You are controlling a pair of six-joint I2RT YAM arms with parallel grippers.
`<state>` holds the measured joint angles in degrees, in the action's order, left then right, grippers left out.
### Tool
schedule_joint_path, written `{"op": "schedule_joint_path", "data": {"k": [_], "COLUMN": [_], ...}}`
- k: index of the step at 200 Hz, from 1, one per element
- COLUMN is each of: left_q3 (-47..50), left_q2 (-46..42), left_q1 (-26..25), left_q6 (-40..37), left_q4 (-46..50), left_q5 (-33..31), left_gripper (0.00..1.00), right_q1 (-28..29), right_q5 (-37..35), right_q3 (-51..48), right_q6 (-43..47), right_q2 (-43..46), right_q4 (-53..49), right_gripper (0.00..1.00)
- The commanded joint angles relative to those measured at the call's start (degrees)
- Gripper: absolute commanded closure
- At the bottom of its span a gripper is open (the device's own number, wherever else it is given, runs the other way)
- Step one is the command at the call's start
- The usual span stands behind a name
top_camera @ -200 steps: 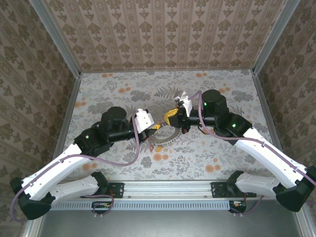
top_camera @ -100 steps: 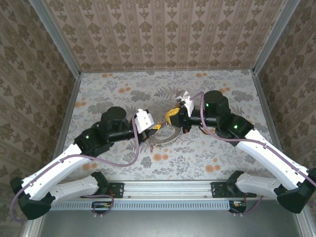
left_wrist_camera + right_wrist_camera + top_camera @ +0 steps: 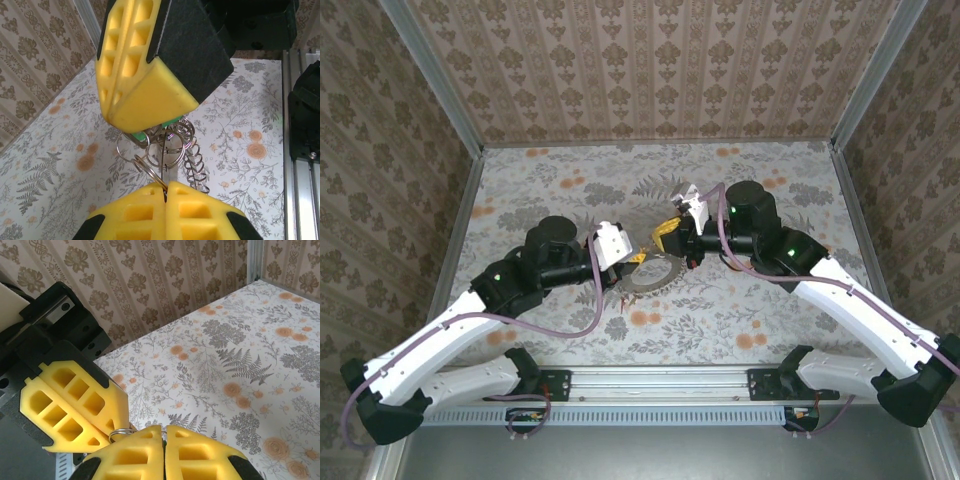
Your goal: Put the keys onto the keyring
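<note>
A grey-brown hoop sits at the middle of the floral table (image 3: 760,185), just below the two meeting grippers. The keys (image 3: 150,137) hang bunched between the grippers, a green tag showing among thin wire rings (image 3: 167,152). The left gripper (image 3: 165,192) is closed, pinching one wire loop at its tips. The right gripper (image 3: 164,439), also closed, appears to clamp the green-tagged key, though its yellow fingers hide the contact. Bare tabletop lies on every side, the patterned walls (image 3: 650,70) and the near rail (image 3: 660,380) well apart from the work.
</note>
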<state>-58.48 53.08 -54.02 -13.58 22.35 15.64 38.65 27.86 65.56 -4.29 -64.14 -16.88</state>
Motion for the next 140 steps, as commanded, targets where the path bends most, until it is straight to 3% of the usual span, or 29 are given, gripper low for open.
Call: {"op": "schedule_joint_path", "data": {"k": [1, 14, 81, 140], "left_q3": [-1.69, -1.36, -0.92, -3.20], "left_q2": [0.69, 1.29, 2.38, 1.37], "left_q1": [0.07, 0.62, 3.05, 1.64], "left_q6": [0.86, 1.25, 3.25, 6.54], "left_q4": [-1.41, -1.34, -1.75, -3.26], "left_q5": [1.06, 1.06, 2.20, -0.53], "left_gripper": [0.94, 0.92, 0.53, 0.52], "right_q1": [-0.81, -0.77, -0.77, -0.75], "right_q5": [0.48, 0.71, 1.50, -0.34], "right_q3": [-0.64, -0.95, -2.76, -3.15], "right_q6": [0.61, 0.48, -0.10, -0.81], "right_q2": [1.79, 2.25, 4.37, 4.46], "right_q4": [2.64, 3.40, 6.48, 7.81], "right_gripper": [1.00, 1.00, 1.00, 1.00]}}
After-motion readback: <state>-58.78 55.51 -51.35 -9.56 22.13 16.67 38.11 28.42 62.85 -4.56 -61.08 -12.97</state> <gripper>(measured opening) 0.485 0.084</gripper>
